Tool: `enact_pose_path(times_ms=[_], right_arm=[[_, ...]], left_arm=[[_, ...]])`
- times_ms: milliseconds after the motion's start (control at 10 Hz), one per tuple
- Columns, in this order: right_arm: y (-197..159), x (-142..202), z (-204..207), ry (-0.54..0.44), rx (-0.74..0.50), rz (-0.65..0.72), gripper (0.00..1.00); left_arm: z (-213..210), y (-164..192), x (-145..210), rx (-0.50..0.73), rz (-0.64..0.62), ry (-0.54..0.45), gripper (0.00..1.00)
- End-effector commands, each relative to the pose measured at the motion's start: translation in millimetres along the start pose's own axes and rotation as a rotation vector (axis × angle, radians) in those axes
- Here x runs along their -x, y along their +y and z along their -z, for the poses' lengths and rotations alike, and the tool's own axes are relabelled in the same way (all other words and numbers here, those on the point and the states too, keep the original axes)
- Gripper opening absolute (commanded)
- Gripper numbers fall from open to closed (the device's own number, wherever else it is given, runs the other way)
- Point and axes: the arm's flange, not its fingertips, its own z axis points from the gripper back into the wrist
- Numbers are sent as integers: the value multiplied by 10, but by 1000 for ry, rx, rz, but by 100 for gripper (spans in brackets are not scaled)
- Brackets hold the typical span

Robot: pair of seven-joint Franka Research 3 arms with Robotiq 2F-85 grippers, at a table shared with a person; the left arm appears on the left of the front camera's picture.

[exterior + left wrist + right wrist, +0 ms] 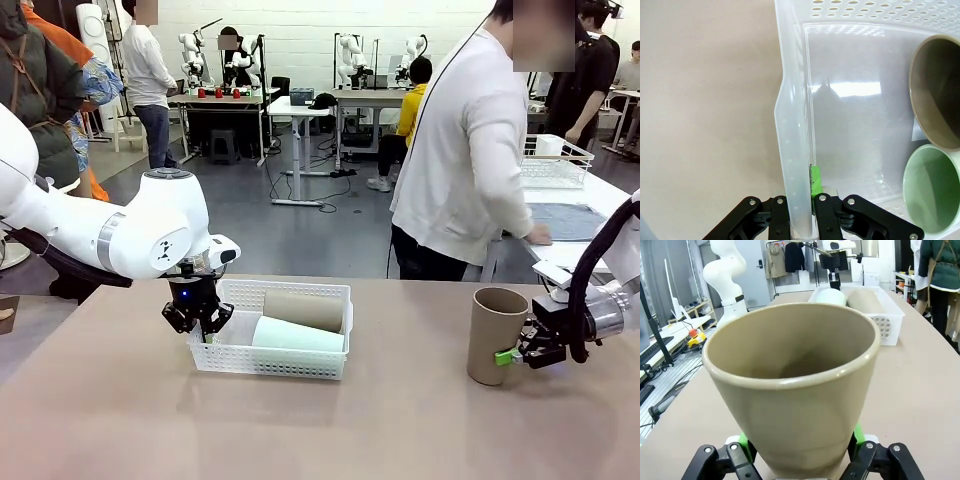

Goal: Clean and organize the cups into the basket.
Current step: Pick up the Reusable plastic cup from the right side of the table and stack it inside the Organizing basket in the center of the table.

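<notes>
Left arm (120, 235) and right arm (628, 258) are glossy white and rounded. Left gripper (802, 212) and right gripper (800, 442) are black, with green pads (815, 182) and silver screws (751, 202). A black cable (586, 270) loops beside the right arm.

Bright, even overhead light throws soft shadows on my worktop (120, 400); white glare inside the basket (850, 90); wrist views bend at edges.

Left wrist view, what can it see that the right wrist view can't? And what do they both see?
The left wrist view adds a close look inside the basket: the open mouths of the mint cup and the lying tan cup, and the left gripper pinching the basket's side wall. The right wrist view adds a standing tan cup squeezed between the right gripper and its green pads. Both share the basket, its two lying cups and the table.
</notes>
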Motion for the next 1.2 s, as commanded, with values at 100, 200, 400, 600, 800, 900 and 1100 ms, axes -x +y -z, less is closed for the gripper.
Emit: enact_pose_path(times_ms=[100, 200, 400, 600, 800, 900, 1100], right_arm=[[33, -64, -4, 0, -25, 6, 0], [137, -259, 2, -27, 35, 40, 0], [523, -944, -90, -28, 185, 163, 0], [860, -1629, -218, -27, 238, 162, 0], [1078, -2106, -305, -33, 263, 141, 0], [1115, -2205, -308, -30, 267, 141, 0], [1147, -2290, -387, -23, 247, 115, 0]], left_arm=[[20, -4, 6, -2, 2, 3, 0], [20, -4, 6, -2, 2, 3, 0], [20, -4, 6, -2, 2, 3, 0], [20, -4, 6, -2, 2, 3, 0], [20, -4, 6, -2, 2, 3, 0], [20, -4, 6, -2, 2, 3, 0], [20, -4, 6, -2, 2, 3, 0]])
